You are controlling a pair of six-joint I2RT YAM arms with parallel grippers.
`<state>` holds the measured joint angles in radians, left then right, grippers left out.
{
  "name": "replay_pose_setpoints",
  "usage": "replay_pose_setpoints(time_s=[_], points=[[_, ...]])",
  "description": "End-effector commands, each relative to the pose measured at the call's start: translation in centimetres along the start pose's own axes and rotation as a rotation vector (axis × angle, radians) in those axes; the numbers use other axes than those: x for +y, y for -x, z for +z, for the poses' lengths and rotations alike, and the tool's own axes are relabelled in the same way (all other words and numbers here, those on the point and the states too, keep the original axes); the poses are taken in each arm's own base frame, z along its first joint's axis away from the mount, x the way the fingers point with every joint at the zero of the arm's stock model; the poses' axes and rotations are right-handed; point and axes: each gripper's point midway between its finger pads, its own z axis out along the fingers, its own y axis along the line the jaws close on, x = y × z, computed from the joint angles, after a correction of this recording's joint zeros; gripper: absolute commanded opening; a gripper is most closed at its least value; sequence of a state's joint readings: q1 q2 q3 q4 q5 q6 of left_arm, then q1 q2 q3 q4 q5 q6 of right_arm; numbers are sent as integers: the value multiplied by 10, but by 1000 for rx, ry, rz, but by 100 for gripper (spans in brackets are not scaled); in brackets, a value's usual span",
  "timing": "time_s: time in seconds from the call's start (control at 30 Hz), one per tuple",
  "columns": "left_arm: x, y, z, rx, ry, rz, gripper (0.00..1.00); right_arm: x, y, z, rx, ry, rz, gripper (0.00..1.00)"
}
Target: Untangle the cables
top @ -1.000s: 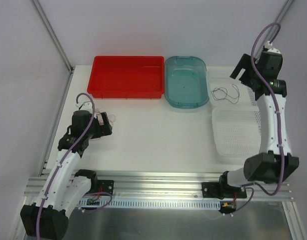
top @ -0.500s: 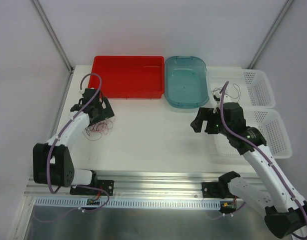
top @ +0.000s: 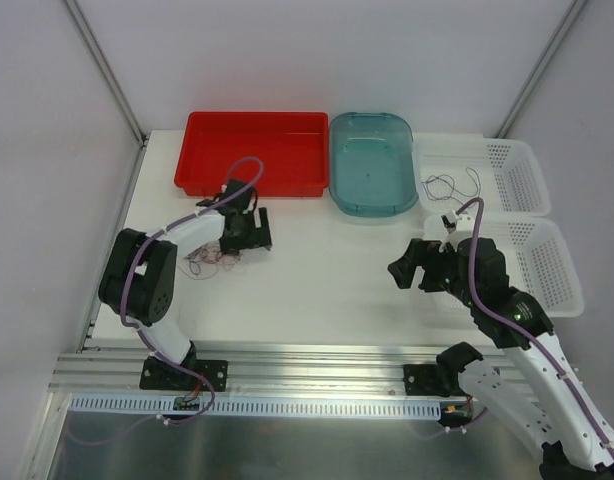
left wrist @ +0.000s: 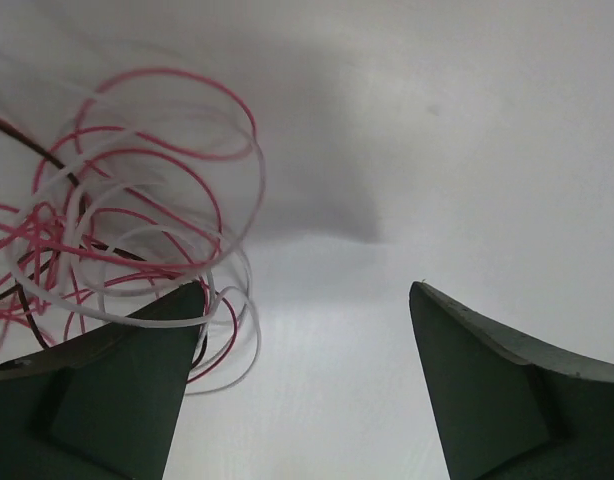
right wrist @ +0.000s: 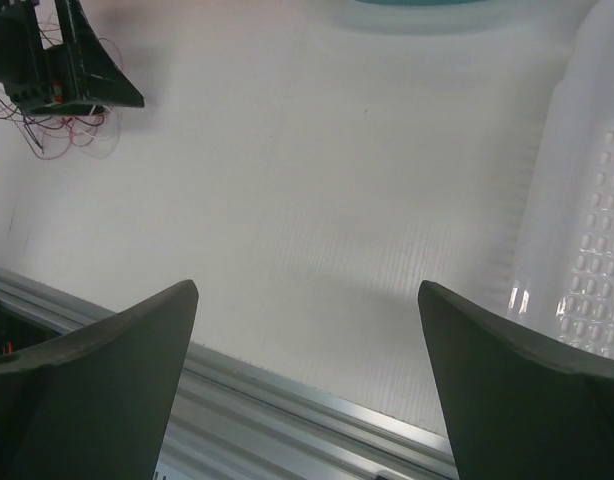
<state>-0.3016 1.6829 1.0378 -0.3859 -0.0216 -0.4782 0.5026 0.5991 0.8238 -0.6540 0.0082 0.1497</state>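
The cables (top: 205,262) lie as a small tangle of red, white and dark strands on the white table, left of centre. In the left wrist view the same cables (left wrist: 127,210) curl into loops at the left, and one white loop crosses the tip of the left finger (left wrist: 117,390). My left gripper (top: 237,243) (left wrist: 307,295) hangs just right of the tangle, open, with a few cable loops reaching between its fingers. A separate thin black cable (top: 452,186) lies in the back white basket. My right gripper (top: 399,268) (right wrist: 307,290) stands open over the table, right of centre, holding nothing.
A red tray (top: 252,185) and a teal tub (top: 372,207) stand at the back. Two white baskets (top: 517,165) (top: 552,270) line the right side, the nearer one close to the right arm. An aluminium rail (top: 317,360) runs along the near edge.
The left arm has moved a little rightward from over the tangle to just right of it. The right arm has come down from the back right to the table's middle right.
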Motion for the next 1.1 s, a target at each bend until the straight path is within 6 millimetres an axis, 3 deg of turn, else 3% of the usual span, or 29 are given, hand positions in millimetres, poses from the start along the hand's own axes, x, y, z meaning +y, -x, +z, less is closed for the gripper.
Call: replay_pose_setpoints(time_s=[0.0,0.13,0.23,0.3,0.43,0.6,0.77,0.9,1.07], points=[[-88,-26,-14,28,-229,141,84,-2,2,0,-10,-17,9,97],[-158,-76,-33,75,-359,325,84,2,5,1,-8,-7,10,97],[-194,-97,-55,62,-432,415,87,4,6,3,-6,-2,7,97],[-201,-95,-73,20,-456,412,89,6,7,3,-2,6,0,97],[-185,-79,-97,-94,-418,364,92,12,3,6,18,29,-13,98],[-139,-59,-110,-214,-238,301,89,22,-6,19,60,55,-19,99],[-106,-71,-102,-194,-138,249,84,44,-12,34,90,112,-34,99],[-103,-69,-99,-203,-113,223,75,58,-21,50,127,120,-70,95],[-120,-43,-103,-275,-93,152,62,66,-29,69,139,113,-55,92]])
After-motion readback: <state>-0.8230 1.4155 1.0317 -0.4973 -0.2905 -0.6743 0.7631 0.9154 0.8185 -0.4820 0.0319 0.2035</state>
